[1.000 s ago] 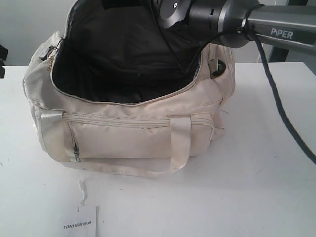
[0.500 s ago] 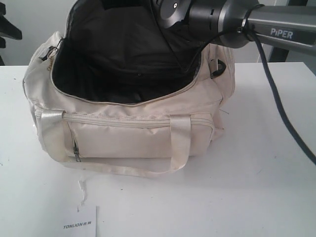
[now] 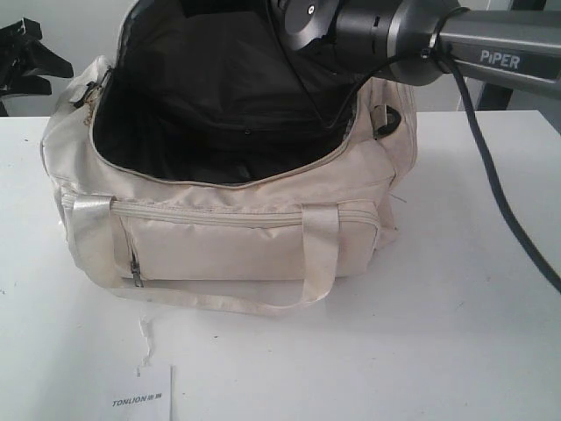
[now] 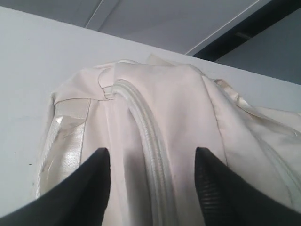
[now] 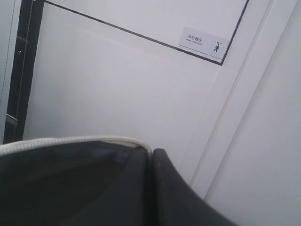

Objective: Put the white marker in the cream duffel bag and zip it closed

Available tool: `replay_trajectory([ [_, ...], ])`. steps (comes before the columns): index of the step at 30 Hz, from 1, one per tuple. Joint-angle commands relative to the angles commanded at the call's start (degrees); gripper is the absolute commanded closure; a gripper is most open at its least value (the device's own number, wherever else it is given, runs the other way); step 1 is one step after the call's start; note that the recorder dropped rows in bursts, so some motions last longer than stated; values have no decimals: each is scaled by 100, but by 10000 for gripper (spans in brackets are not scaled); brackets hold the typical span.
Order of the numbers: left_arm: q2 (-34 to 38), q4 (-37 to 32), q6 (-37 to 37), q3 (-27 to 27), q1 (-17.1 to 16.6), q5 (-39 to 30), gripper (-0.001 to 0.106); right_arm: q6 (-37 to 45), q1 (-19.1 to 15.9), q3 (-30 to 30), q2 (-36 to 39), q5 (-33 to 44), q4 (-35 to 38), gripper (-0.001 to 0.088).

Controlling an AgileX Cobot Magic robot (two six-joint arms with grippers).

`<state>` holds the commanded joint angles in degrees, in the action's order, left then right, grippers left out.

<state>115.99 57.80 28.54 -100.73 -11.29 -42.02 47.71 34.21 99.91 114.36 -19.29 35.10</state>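
**Exterior view: left arm swings in toward the bag's end**

The left arm (image 3: 37, 54) now shows plainly at the far left edge, where a second ago only a sliver of it was visible. It has come nearer to the left end of the bag (image 3: 228, 246), which sits unmoved on the desk (image 3: 456, 307).

In the left wrist view, the left hand (image 4: 151, 153) is spread, its fingers (image 4: 94, 188) on either side of the zipper (image 4: 150, 141) at the bag's end. I cannot tell whether they touch the fabric.

The right arm (image 3: 438, 35) has not shifted. The right hand (image 5: 151, 188) is pressed together, pinching the rim of the lifted flap (image 3: 219, 61) and keeping the mouth wide open.

The marker appears in no view. It may lie inside against the dark lining, but I cannot tell. Judging by the left hand's approach, zipping looks like the next step.
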Motion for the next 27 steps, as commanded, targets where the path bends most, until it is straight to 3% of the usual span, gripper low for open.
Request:
replay_trajectory([
  [5, 197, 477, 113, 0, 0, -85, 470, 0, 0, 0, 0, 0, 0, 868],
  [11, 272, 496, 169, 0, 0, -42, 506, 0, 0, 0, 0, 0, 0, 868],
  [13, 273, 496, 236, 0, 0, -32, 613, 0, 0, 0, 0, 0, 0, 868],
  [17, 273, 623, 585, 0, 0, -103, 1043, -15, 0, 0, 0, -7, 0, 868],
  [21, 273, 696, 631, 0, 0, -103, 1053, -29, 0, 0, 0, 338, 0, 868],
  [27, 273, 869, 631, 0, 0, -112, 1053, -7, 0, 0, -49, 1737, 0, 868],
])
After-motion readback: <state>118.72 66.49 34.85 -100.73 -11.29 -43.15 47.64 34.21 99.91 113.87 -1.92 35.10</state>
